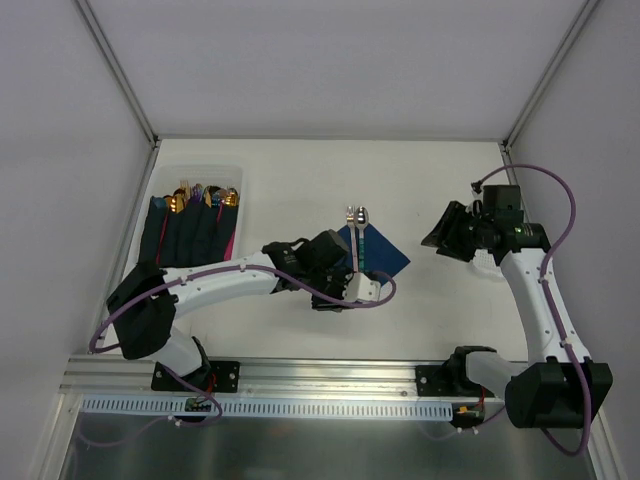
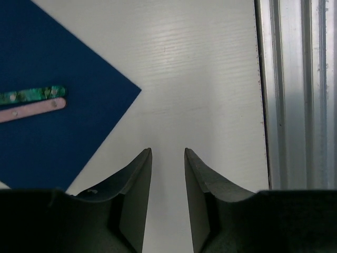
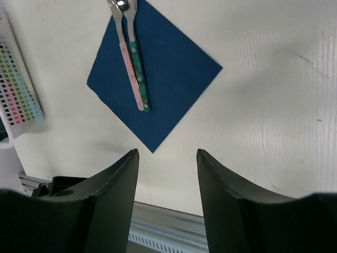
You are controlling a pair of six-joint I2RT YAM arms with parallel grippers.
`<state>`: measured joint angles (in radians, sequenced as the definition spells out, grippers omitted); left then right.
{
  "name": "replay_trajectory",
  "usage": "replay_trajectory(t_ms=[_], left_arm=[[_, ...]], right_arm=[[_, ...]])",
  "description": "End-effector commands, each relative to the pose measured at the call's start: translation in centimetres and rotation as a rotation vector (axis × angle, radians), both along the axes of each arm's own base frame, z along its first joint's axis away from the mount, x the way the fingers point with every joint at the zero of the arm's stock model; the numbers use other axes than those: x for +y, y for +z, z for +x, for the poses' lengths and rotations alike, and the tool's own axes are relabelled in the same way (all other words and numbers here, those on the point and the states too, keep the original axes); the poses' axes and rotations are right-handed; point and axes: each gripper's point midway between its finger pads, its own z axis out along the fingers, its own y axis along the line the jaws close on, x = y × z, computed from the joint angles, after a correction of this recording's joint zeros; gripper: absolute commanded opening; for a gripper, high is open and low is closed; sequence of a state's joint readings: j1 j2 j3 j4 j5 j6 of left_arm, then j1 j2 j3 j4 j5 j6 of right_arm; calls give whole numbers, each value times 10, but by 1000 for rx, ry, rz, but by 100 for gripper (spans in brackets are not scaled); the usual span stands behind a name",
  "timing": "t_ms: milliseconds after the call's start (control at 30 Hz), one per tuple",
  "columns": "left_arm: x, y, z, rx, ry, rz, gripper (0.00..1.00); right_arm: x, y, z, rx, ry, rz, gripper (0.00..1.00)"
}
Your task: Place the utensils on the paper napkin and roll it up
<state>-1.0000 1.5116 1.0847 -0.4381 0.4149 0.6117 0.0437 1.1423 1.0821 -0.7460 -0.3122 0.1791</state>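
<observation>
- Left jaws: two dark fingers stood a narrow gap apart with nothing between them; only bare tabletop showed in the gap.
- Right jaws: two dark fingers were spread wider, also pinching nothing; white tabletop lay in the gap.
- One paper napkin, dark blue and flat, sat turned like a diamond; from the left wrist its nearest corner pointed toward the jaws from the upper left, close by but outside them; from the right wrist its near corner lay ahead of the gap and a little left, apart from both fingertips.
- Two utensils lay side by side and touching on the napkin; one had a pink handle and one a green handle; their silver heads stuck out past the napkin's far corner; neither pair of jaws touched them.
- From above, the left arm's wrist hung over the napkin's left and near part; the right arm's wrist hung well apart to the napkin's right.
- One aluminium rail ran along the tabletop's near edge, to the right of the left jaws.
- One white bin stood at the far left; it held several dark blue rolls with gold cutlery heads, their exact count unclear.
</observation>
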Motion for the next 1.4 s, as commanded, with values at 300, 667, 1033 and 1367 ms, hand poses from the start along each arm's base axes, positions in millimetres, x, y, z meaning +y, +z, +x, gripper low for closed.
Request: replay_trajectory(t_ms=[300, 667, 1033, 1367], left_arm=[[-68, -43, -1, -110, -210, -67, 32], [-75, -65, 6, -99, -196, -26, 31], [-73, -65, 13, -127, -190, -18, 31], [-67, -70, 28, -112, -161, -13, 31]], right_arm=[[-9, -22, -31, 32, 44, 33, 51], [-14, -32, -30, 48, 55, 46, 51], [-16, -34, -29, 49, 44, 62, 51], [-17, -37, -29, 57, 39, 66, 50]])
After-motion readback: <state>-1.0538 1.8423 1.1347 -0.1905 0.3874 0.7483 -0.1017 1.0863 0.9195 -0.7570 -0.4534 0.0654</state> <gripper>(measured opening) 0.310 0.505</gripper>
